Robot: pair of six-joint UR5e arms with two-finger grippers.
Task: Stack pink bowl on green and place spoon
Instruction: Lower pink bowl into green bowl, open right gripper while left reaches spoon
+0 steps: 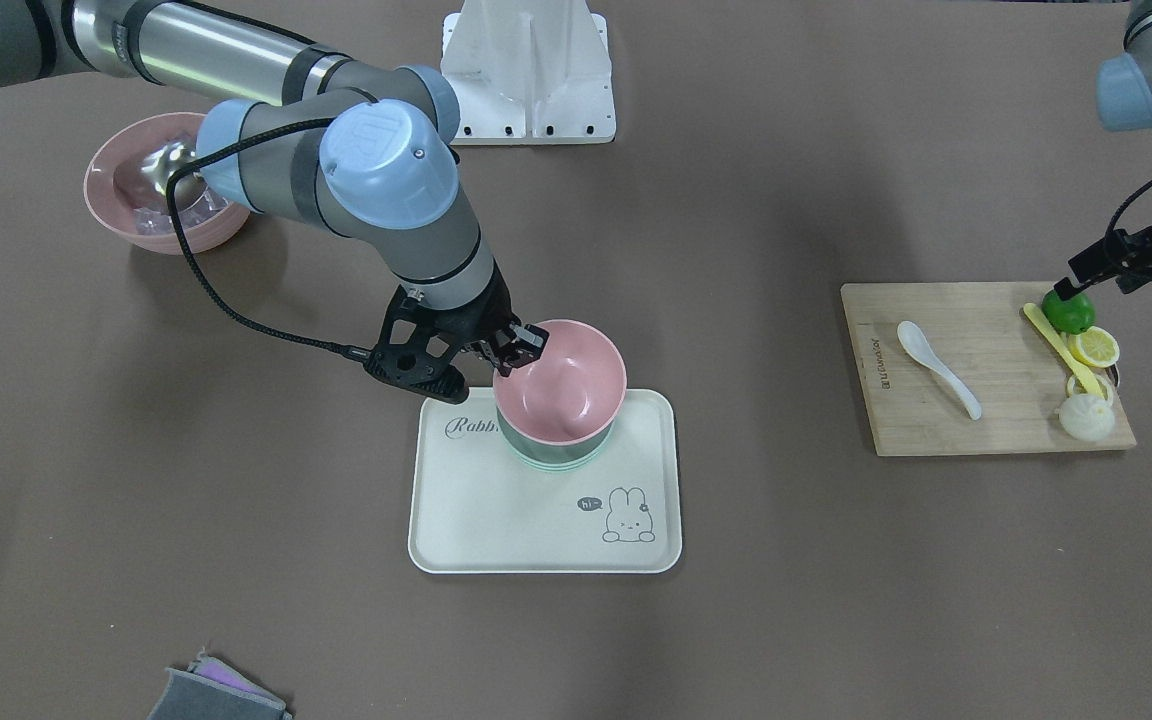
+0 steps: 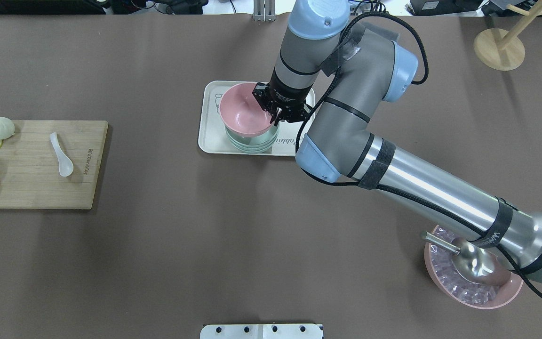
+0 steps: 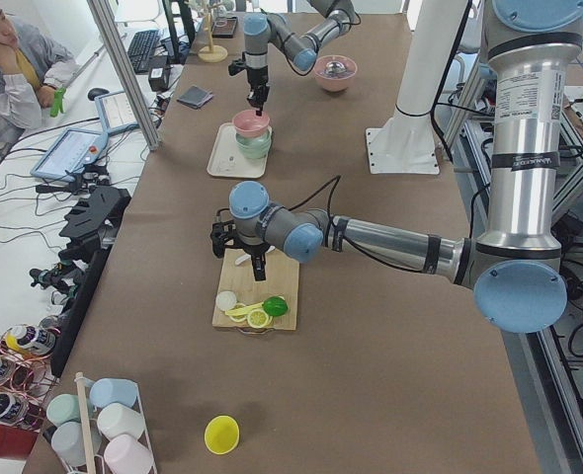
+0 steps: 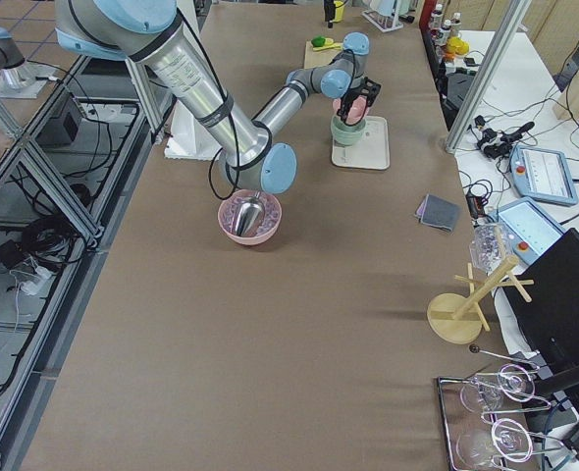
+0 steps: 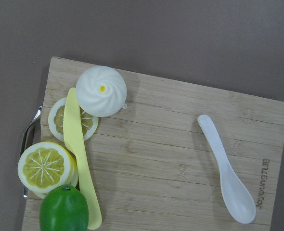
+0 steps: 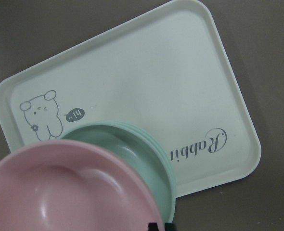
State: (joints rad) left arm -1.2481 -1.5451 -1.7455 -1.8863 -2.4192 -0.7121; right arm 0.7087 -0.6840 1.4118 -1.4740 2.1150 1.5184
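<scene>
My right gripper point(image 1: 519, 347) is shut on the rim of the pink bowl point(image 1: 561, 380) and holds it slightly tilted over the green bowl point(image 1: 556, 455), which stands on the pale rabbit tray point(image 1: 546, 520). I cannot tell whether the bowls touch. The overhead view shows the same pink bowl point(image 2: 245, 110), green bowl point(image 2: 252, 141) and right gripper point(image 2: 278, 113). The white spoon point(image 1: 936, 365) lies on the wooden cutting board point(image 1: 976, 420); it also shows in the left wrist view point(image 5: 226, 173). My left gripper point(image 1: 1101, 285) hangs open above the board's lime end, empty.
A lime point(image 1: 1069, 312), lemon slices point(image 1: 1094, 347), a bun point(image 1: 1086, 417) and a yellow knife point(image 1: 1061, 348) share the board. A second pink bowl point(image 1: 161, 185) with ice and a metal scoop stands by the right arm's base. A white mount point(image 1: 528, 75) and a folded cloth point(image 1: 216, 690) lie at the edges.
</scene>
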